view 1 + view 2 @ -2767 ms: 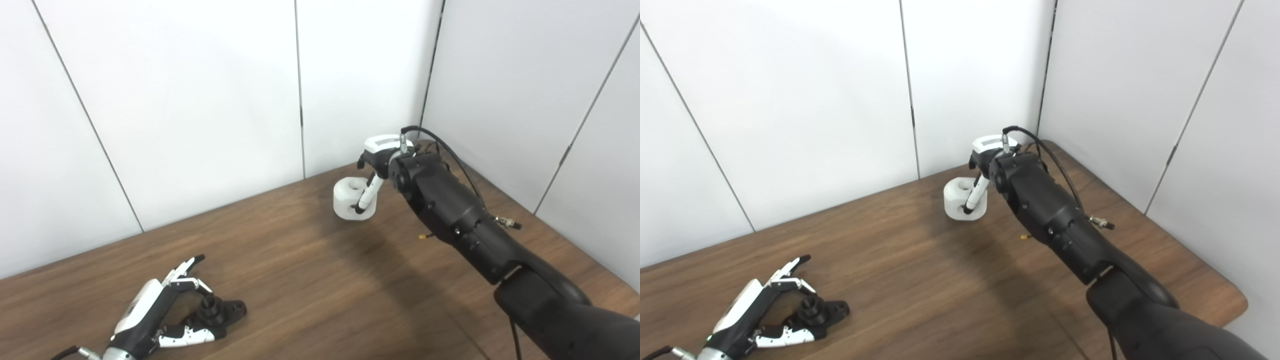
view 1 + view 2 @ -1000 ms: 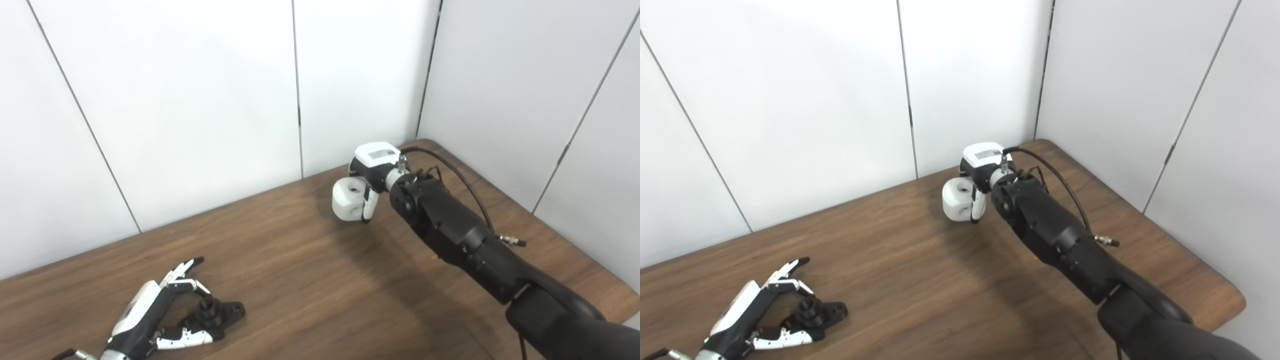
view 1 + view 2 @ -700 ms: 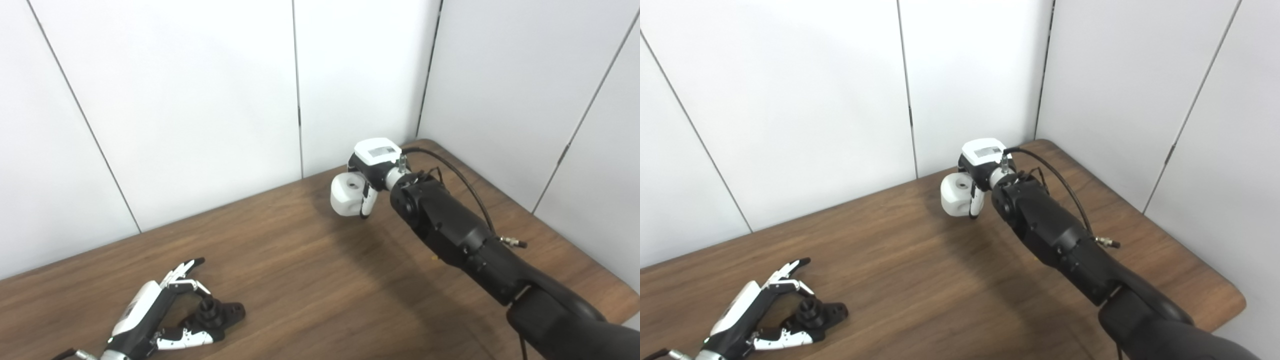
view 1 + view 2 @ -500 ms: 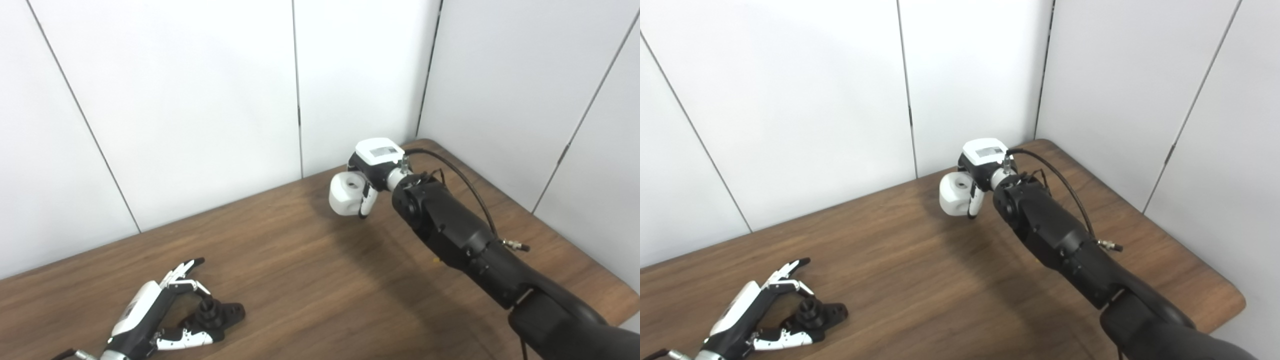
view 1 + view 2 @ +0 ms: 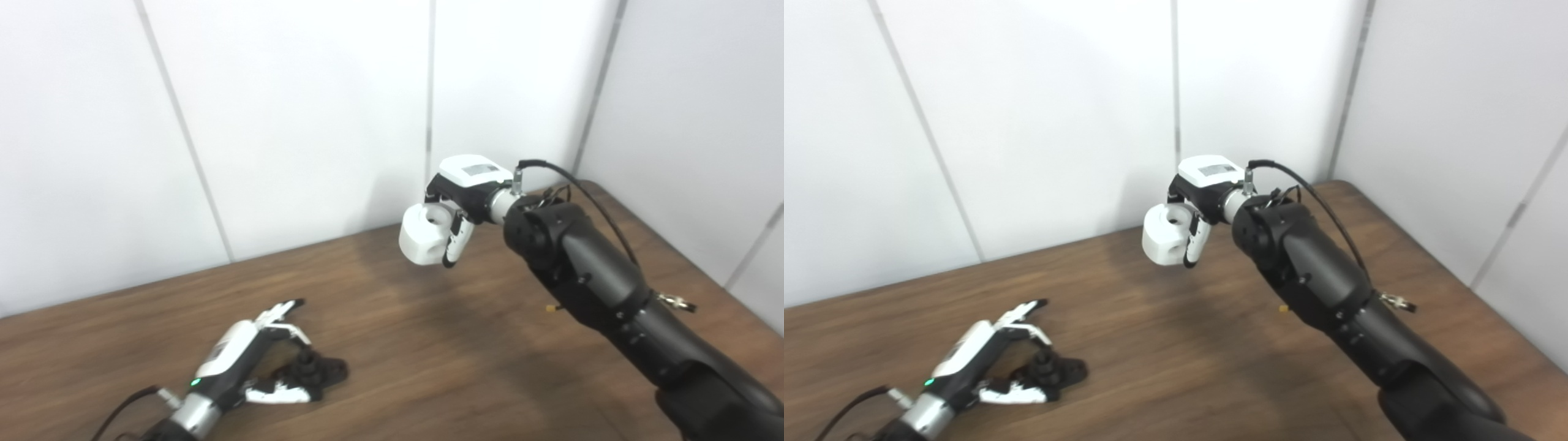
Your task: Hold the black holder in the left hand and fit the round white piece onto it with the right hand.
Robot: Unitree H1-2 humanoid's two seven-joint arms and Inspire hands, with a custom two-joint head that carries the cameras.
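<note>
I see the right robot hand (image 5: 456,211) holding the round white piece (image 5: 422,234) in the air above the far part of the desk (image 5: 429,343), its fingers wrapped around the piece; the left robot hand (image 5: 245,361) lies low on the near left side, fingers spread around the black holder (image 5: 315,370) which rests on the desk; whether it really grips the holder, I cannot tell.

The right arm (image 5: 588,275) is matte black, bulky and segmented, with small screws and a brass connector. A black cable (image 5: 576,184) loops to its silver wrist. Both hands are white-backed with black-and-white fingers; the left wrist (image 5: 195,384) shows a green light.
</note>
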